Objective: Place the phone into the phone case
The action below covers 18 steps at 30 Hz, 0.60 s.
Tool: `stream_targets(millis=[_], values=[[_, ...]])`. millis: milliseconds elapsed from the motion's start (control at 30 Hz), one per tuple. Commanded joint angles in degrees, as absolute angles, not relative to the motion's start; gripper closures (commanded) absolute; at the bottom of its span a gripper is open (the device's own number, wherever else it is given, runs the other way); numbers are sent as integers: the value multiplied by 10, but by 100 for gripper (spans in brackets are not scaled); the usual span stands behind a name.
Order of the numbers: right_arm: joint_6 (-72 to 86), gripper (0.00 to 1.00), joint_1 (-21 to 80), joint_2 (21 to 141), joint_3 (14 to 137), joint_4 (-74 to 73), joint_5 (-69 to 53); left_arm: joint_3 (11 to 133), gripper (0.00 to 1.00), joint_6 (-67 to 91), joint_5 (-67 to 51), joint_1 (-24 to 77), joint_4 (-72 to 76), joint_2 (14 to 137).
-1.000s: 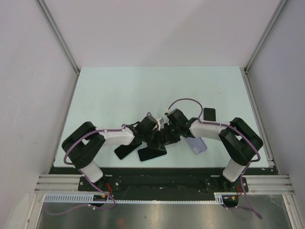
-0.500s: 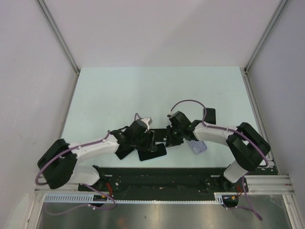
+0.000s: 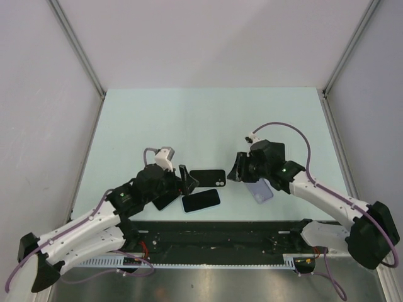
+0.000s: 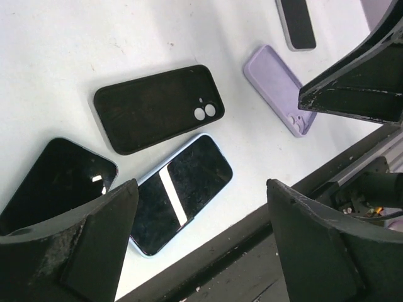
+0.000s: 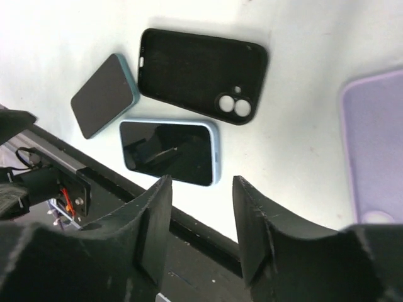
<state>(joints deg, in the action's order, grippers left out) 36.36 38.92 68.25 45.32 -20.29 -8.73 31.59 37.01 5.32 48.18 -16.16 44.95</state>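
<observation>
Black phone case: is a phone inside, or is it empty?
Empty: the black case lies flat, white table showing through its camera holes; the light-blue phone lies beside it.

The two grippers no longer meet over the middle of the table's (image 3: 189,119) near edge. The left gripper (image 3: 181,182) has drawn back toward the near-left corner, and its jaws, closed a second ago, now stand wide apart with nothing between them. The left arm (image 3: 94,223) has lifted up and drawn back, stretching out past the near edge. The right gripper (image 3: 237,168) has pulled away toward the right edge with its jaws parted, and the right arm (image 3: 327,198) is extended toward the near-right corner. The black case (image 3: 208,178), previously hidden beneath the grippers, now lies flat and uncovered between them, touching neither.
</observation>
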Motion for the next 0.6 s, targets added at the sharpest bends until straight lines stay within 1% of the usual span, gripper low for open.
stream_targets(millis=[0,33,100,133,300,400,500,567], values=[[396,44,354,615,396,-214,-77,294,7,380,100,478,-165,385],[402,41,345,602,385,-210,-90,284,1,383,107,477,-165,377],[410,34,325,580,364,-201,-105,275,0,395,118,476,-166,368],[413,32,303,577,349,-200,-121,272,0,399,117,475,-165,366],[408,31,252,565,329,-211,-154,284,0,399,106,475,-165,396],[397,30,229,555,328,-228,-150,296,0,392,91,474,-163,424],[384,26,201,540,328,-251,-140,307,0,383,90,474,-165,440],[367,25,174,532,328,-267,-138,310,0,381,90,474,-164,446]])
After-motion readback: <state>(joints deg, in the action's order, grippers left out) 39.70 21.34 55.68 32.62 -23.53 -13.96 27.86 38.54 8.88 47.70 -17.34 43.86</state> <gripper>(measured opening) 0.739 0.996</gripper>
